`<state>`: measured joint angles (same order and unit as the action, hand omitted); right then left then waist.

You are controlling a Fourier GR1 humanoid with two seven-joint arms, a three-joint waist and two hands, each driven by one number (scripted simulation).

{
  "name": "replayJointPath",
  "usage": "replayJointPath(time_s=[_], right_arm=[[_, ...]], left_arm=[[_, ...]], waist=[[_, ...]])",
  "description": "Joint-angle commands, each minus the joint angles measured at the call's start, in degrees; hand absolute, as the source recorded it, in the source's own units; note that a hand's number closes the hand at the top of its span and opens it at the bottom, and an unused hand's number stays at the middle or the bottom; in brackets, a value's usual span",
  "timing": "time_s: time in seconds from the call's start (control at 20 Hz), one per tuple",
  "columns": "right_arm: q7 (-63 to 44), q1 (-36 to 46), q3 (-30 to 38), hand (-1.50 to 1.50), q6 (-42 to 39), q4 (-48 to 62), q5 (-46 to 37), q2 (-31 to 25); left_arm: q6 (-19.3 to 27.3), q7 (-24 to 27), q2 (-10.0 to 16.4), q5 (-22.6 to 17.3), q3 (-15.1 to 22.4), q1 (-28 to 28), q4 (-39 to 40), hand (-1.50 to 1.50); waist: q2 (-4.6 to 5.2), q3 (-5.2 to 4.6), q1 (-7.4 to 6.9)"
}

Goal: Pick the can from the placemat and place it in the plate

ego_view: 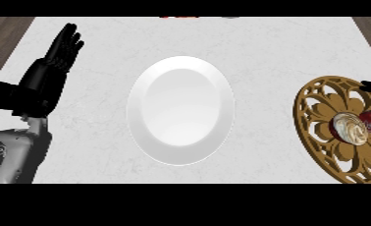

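A view looking steeply down on a white tabletop (268, 48) with faint grey marbling. Its surface fills nearly the whole view. At the upper left corner and the upper right corner, past the tabletop's edges, narrow wedges of brown wooden floor (14, 28) show.

In the middle of the tabletop lies a plain white plate (135, 112), glossy, with a broad rim and nothing on it. It looks taller than wide from this angle.

To the right, well apart from the plate, lies a round golden placemat (317, 117) with an open flower-like lattice; the view's right edge cuts it off. The can (351, 127) lies on its side on the placemat near its centre. It is seen from above, with a pale, shiny end and a dark red side.

At the left edge the left hand (43, 80) rests still, black, its fingers (65, 43) straight, close together and pointing up the view, holding nothing. Its grey forearm (18, 151) enters from the lower left corner. The hand is well apart from the plate.

Only a small dark bit of the right hand (366, 86) shows at the right edge, over the placemat's upper rim; whether it is open or closed cannot be told.

Along the tabletop's far edge, a red object (179, 17) and a grey object (230, 17) are mostly cut off, too little showing to identify.
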<state>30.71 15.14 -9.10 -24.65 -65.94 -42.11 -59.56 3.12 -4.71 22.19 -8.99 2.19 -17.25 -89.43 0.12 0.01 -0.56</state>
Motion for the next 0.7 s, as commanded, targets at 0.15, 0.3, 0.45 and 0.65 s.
replayJointPath(time_s=[0.15, 0.3, 0.45, 0.65], right_arm=[[3.7, 3.0, -2.3, -1.5, 3.7, 10.3, -8.1, 6.3], [5.5, 5.0, 0.1, -1.5, 2.8, 13.1, -9.9, 5.4], [5.5, 5.3, 0.1, -1.5, 5.6, 15.0, -13.5, 7.3], [9.0, 8.8, 1.8, 1.5, 7.2, 20.7, -13.0, 10.2]], left_arm=[[0.0, -1.3, -1.4, 2.1, 0.1, 4.3, -5.5, 0.0], [-1.0, -7.1, -0.7, 1.2, -1.5, 2.8, -9.7, 0.0], [-4.3, 0.3, -1.3, 0.5, -4.2, 4.0, -3.0, 0.0], [-4.7, -1.0, -1.3, 1.0, -4.6, 0.8, -1.3, 0.0]], waist=[[0.01, 0.05, -0.6], [-0.12, 0.03, -0.08], [-0.05, 0.01, 0.13], [0.03, 0.03, 0.02]])
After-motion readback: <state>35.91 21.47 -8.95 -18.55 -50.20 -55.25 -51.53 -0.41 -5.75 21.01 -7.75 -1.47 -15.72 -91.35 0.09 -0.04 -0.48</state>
